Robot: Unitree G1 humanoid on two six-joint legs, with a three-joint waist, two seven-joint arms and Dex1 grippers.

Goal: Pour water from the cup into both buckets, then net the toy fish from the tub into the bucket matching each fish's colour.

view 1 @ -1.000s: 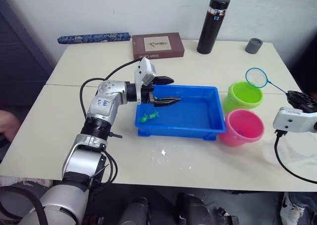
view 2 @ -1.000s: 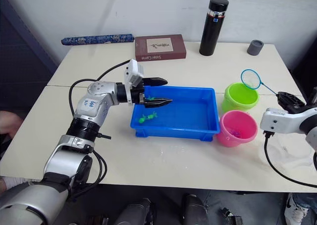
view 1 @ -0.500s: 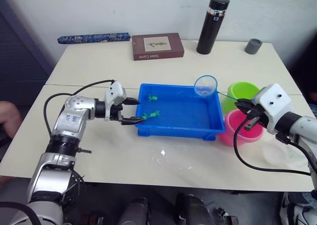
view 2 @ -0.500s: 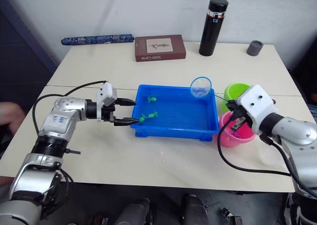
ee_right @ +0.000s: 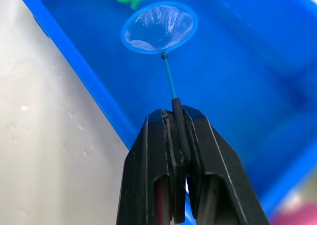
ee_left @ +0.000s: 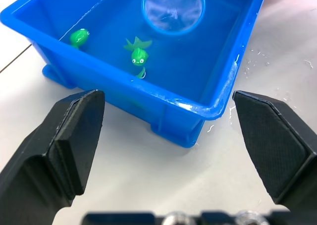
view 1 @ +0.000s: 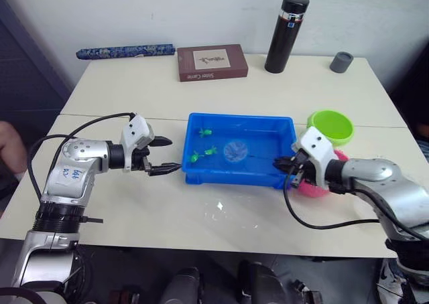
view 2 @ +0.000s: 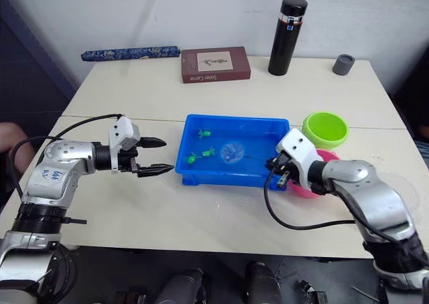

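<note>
Green fish (ee_left: 139,55) lie in the blue tub (view 1: 284,179), and our net (view 1: 234,150) now sits low inside it, just beyond them on the side nearer our right gripper (view 1: 284,163). Half a second ago the hoop hung in the air over the tub's far right corner; we have swung it down into the tray, so we judge the netting step is under way and a green fish is the next catch. Our right gripper is clamped on the net's thin handle, hovering at the tub's right end wall. Right behind that gripper sits the pink bucket (view 1: 315,187), mostly hidden by our wrist, with the green bucket (view 1: 330,126) farther back. Our left gripper (view 1: 163,156) has backed away from the tub's left wall and rests in the air beside it, fingers (ee_left: 62,138) spread wide, holding nothing. The hoop is close to the fish but we cannot tell whether it touches any.
</note>
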